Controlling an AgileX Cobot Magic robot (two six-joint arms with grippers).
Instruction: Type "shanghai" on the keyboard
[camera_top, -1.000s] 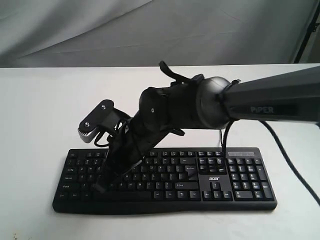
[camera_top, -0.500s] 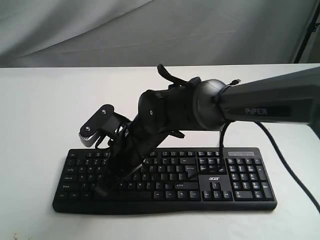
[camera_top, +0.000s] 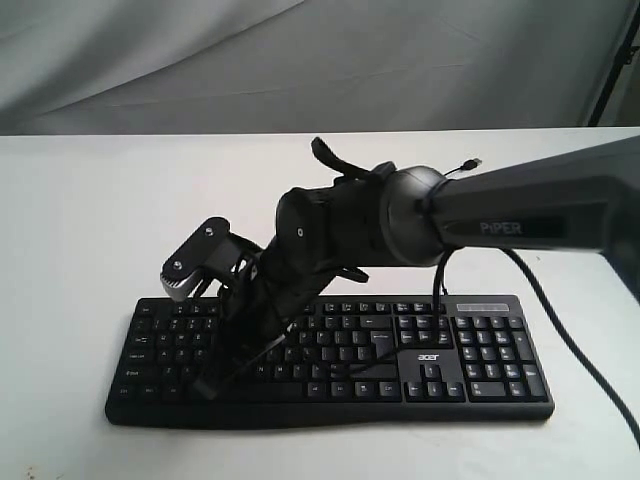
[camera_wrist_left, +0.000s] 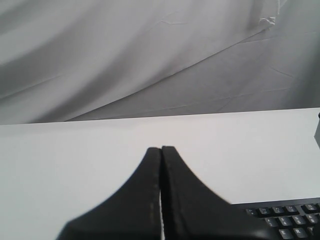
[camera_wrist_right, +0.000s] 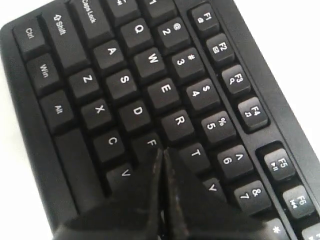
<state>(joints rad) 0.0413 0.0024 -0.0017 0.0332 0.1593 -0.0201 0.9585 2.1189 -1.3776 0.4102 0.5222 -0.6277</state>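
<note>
The black keyboard (camera_top: 420, 352) lies flat near the front of the white table (camera_top: 80, 220), with its acer logo facing the camera. My right arm reaches across from the right. My right gripper (camera_top: 207, 384) is shut and empty, angled down over the left letter keys. In the right wrist view, the right gripper (camera_wrist_right: 162, 152) has its tips at the F key (camera_wrist_right: 148, 143), with T and V on either side on the keyboard (camera_wrist_right: 125, 85). My left gripper (camera_wrist_left: 161, 149) is shut, empty and above bare table. A corner of the keyboard (camera_wrist_left: 287, 220) shows beside it.
The right arm's thick body (camera_top: 360, 225) hangs over the keyboard's middle and hides several keys. A black cable (camera_top: 565, 335) trails off to the right, and a USB plug (camera_top: 474, 161) lies behind the arm. A grey cloth backdrop (camera_top: 300, 60) closes the far side.
The right arm has dropped slightly, and its shut gripper tip has shifted a little to the right and down over the left keys. The keyboard has not moved.
</note>
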